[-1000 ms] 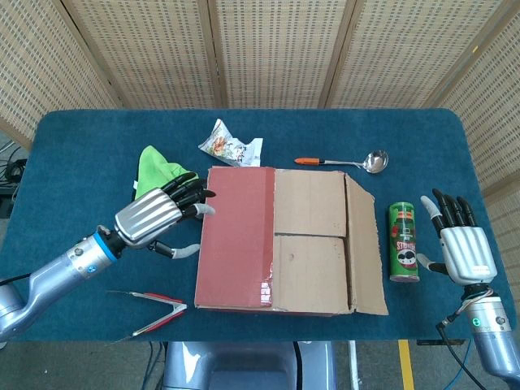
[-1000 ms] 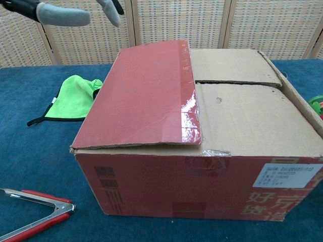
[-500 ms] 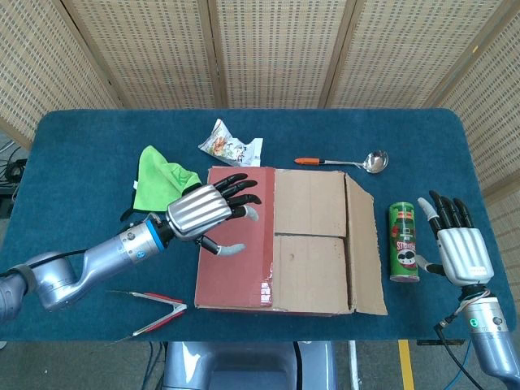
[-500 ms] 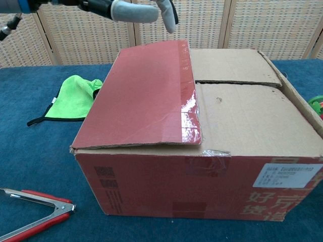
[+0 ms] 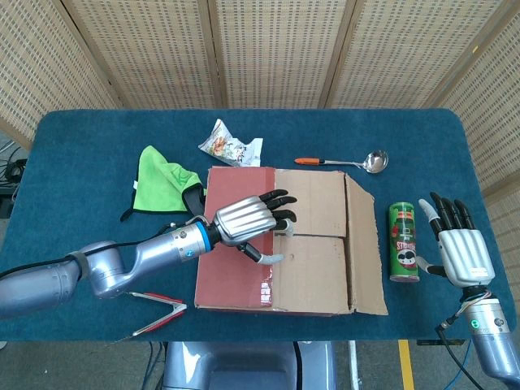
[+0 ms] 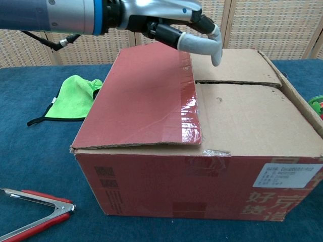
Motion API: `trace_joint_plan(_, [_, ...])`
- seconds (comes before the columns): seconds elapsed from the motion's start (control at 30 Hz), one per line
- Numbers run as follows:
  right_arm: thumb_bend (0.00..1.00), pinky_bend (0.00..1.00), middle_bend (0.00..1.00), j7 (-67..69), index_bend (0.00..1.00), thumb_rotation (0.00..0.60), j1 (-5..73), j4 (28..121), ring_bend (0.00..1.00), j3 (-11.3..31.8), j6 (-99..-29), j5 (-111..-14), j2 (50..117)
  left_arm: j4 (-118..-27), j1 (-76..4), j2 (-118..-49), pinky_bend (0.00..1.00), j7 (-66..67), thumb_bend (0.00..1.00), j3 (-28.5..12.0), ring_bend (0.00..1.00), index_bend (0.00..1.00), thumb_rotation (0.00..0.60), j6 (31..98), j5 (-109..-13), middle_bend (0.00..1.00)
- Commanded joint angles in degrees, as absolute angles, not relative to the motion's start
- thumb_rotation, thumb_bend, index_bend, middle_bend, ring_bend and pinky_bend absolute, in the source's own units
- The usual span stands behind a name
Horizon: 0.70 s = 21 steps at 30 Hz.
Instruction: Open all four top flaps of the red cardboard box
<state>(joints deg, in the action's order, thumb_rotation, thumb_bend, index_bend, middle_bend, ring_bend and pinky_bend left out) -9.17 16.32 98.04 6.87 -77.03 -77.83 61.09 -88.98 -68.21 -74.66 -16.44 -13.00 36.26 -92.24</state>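
The red cardboard box [image 5: 280, 244] [image 6: 202, 174] stands mid-table. Its left red flap [image 5: 236, 244] [image 6: 141, 96] lies down over the top, with shiny tape along its edge. Two brown inner flaps [image 5: 309, 203] [image 6: 252, 118] lie flat, and the right outer flap [image 5: 367, 252] is folded outward. My left hand [image 5: 252, 219] [image 6: 169, 22] hovers over the red flap's taped edge with its fingers spread, holding nothing; its thumb [image 6: 204, 45] points level to the right. Off the box's right side, my right hand [image 5: 459, 252] stays open and level, seen only in the head view.
A green chip can [image 5: 404, 241] lies on its side between the box and my right hand. A green cloth [image 5: 161, 179] [image 6: 75, 96] lies left of the box, red-handled tongs [image 5: 154, 313] [image 6: 35, 209] at the front left. A snack bag [image 5: 230, 146] and a ladle [image 5: 349, 162] lie behind the box.
My left hand has swept right from beside the box's left edge, across the red flap, to its taped edge. The right hand has barely moved. The flaps are unchanged.
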Motion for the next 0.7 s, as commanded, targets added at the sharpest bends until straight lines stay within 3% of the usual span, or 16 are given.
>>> trace_joint_plan(0.03, [0.16,0.00,0.00,-8.8,0.00,0.600,16.1,97.9,0.00,6.9,-77.1,-77.8,60.9,-88.4,-69.4,-76.0,0.00,-14.9,0.33,-13.0,0.04,0.34,0.114,35.1,-90.7,0.24])
trace_joint_plan(0.7, [0.16,0.00,0.00,-5.8,0.00,0.600,15.3,97.2,0.00,7.2,-76.8,-78.5,60.5,-90.2,-70.6,-75.5,0.00,-7.4,0.32,-11.2,0.13,0.48,0.111,33.6,-85.5,0.36])
